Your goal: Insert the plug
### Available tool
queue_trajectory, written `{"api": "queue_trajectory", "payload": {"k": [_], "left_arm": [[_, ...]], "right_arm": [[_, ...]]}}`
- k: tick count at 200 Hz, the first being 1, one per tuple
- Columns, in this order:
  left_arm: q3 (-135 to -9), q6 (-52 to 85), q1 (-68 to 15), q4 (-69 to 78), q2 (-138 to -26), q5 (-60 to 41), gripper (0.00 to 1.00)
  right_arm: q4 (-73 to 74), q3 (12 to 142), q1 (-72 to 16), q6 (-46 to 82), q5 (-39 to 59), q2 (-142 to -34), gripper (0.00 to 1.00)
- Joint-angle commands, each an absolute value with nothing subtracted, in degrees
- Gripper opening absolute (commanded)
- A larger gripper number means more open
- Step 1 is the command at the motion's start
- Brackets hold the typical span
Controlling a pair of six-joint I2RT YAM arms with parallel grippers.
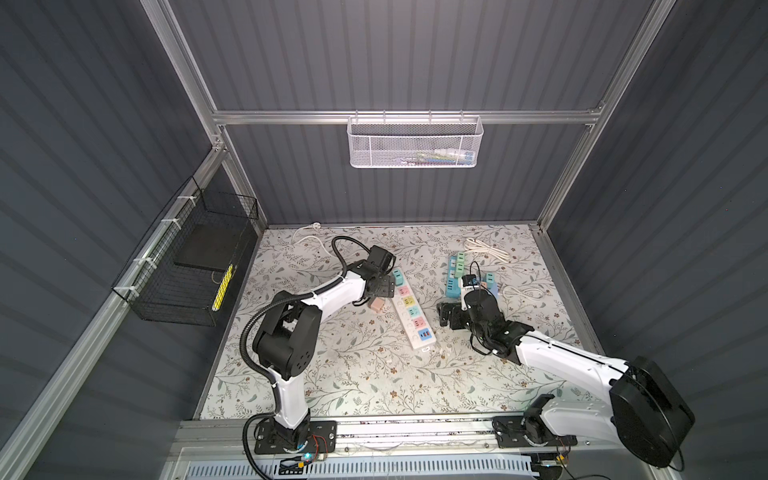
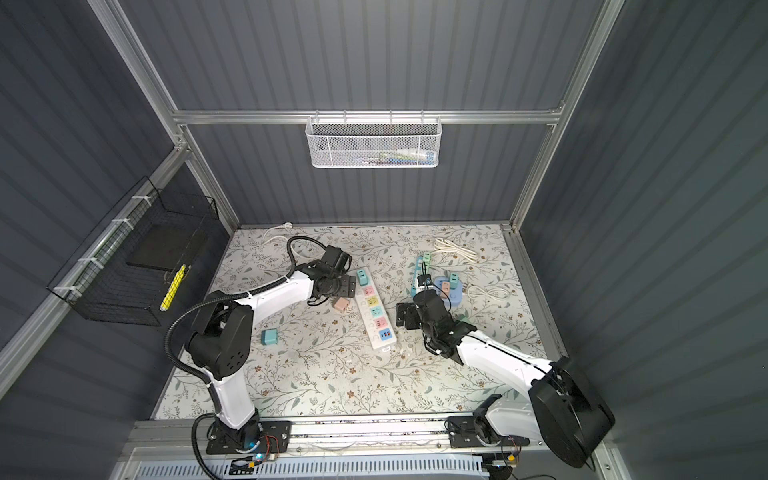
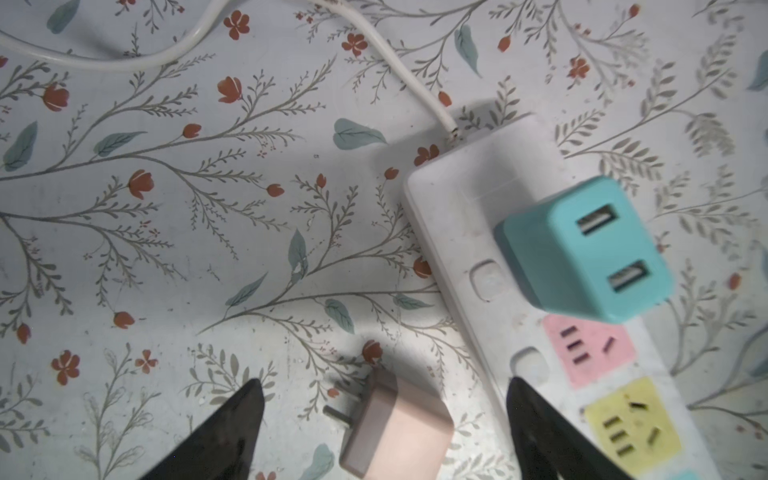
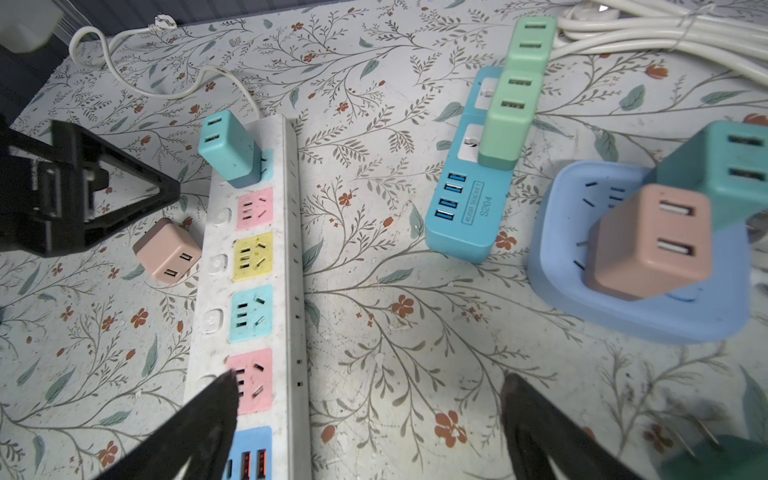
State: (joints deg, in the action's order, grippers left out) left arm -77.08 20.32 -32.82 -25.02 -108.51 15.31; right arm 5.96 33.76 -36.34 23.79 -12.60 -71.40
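Pink plug (image 3: 399, 432) partly cut off by frame; left hand (image 3: 385, 386) spread, flanking it.

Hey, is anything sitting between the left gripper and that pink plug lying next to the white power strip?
Nothing visible does. The left gripper, jaws open, points straight at the pink plug, which lies on its side on the mat. The white power strip sits close alongside, not between them.

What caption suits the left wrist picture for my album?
Open left hand near a loose pink plug beside a white power strip holding a teal plug.
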Motion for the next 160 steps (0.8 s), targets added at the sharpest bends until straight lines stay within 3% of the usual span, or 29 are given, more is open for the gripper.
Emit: {"api": "queue_trajectory", "payload": {"k": [1, 39, 108, 160], "left_arm": [[-80.1, 17.3, -32.4, -28.7, -110.5, 17.4, 0.91], [-80.3, 16.5, -32.4, -28.9, -113.2, 17.7, 0.88], [-74.6, 18.9, -31.7, -25.5, -111.1, 18.0, 0.68], [-69.7, 22.1, -31.4, -24.5, -107.8, 19.6, 0.61]], "right_arm": [[5.8, 34.5, -36.6, 23.4, -14.1, -70.6, 0.97], [5.6, 34.8, -36.8, 23.2, -14.2, -71.0, 0.98], [5.5, 34.9, -37.5, 23.0, -14.2, -70.8, 0.99], [5.4, 35.2, -38.1, 22.8, -14.3, -70.9, 0.99]]}}
